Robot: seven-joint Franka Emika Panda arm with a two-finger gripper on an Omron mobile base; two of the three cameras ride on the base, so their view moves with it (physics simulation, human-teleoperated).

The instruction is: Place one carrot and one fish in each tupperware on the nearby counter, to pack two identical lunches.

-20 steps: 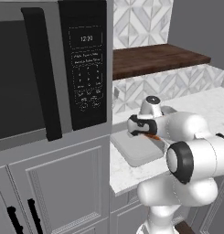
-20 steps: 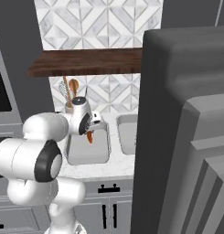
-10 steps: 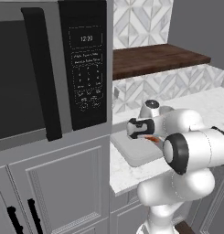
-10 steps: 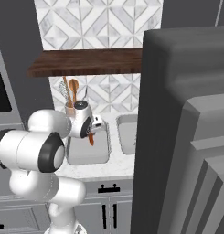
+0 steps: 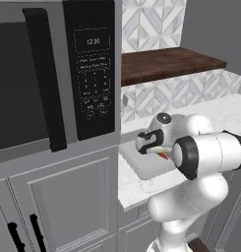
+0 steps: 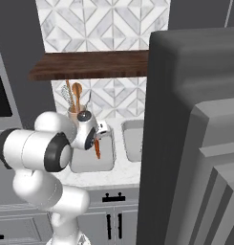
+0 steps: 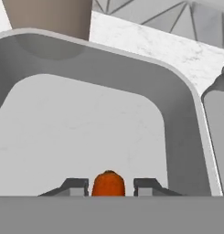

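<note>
Kitchen, microwave [image 5: 53, 74], marbled counter [image 5: 225, 110], tiled backsplash [image 6: 97, 24]

Two tupperwares on counter [image 6: 113, 178], side by side: one [image 6: 106, 160] left, other [image 6: 130, 143] right, near counter's front edge. Utensil holder [image 6: 75, 112] behind left one, against backsplash. Carrot [image 6: 97, 148] over left tupperware, between gripper [image 7: 109, 185] fingers. Shelf [image 6: 90, 64] above counter. Microwave [image 5: 53, 74] left of counter.

A black microwave [image 5: 53, 74] sits at 9 o'clock above grey cabinets [image 5: 63, 206]. At centre, a grey tub [image 5: 141, 165] rests on the white desk [image 5: 225, 110]; the end effector [image 5: 159, 152] hangs over it with an orange carrot [image 5: 163, 155] at its tip. A brown shelf [image 5: 166, 61] runs at 1 o'clock.
</note>
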